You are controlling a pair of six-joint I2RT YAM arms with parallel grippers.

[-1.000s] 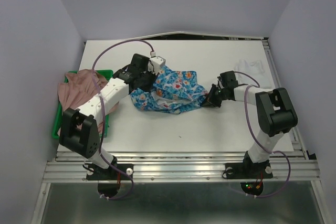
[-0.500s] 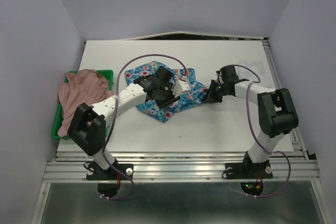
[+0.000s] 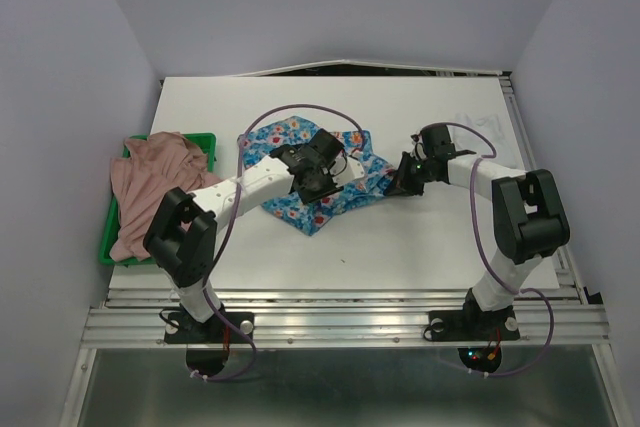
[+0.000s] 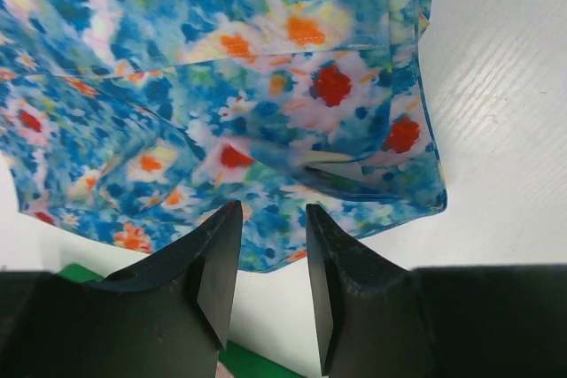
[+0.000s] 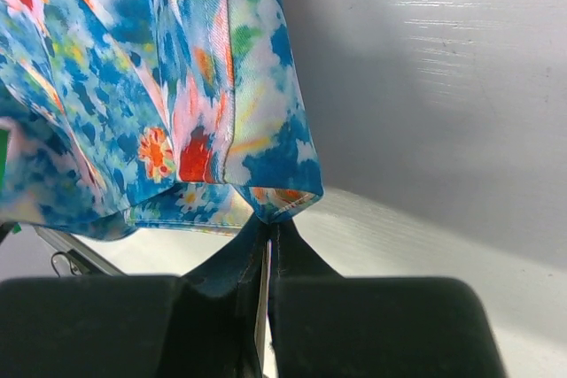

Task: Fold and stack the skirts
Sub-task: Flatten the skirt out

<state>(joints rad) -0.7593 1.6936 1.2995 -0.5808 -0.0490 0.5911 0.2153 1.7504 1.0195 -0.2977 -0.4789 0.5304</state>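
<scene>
Blue flowered skirt (image 3: 305, 212) rumpled at middle of table (image 3: 450, 237), one corner pinched in closed right gripper (image 5: 268, 236), left gripper (image 4: 273, 219) parted just above it, seemingly empty; recommended: corner kept taut, opposite edge seized, spread flat before folding.

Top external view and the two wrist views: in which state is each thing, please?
blue flowered skirt, rumpled, not folded flat, on the table.
pink skirt, bunched, heaped in the green tray.
green tray, filled by the pink skirt.
left gripper, jaws open, empty, over the blue flowered skirt.
right gripper, jaws shut on the blue flowered skirt's edge.
</scene>
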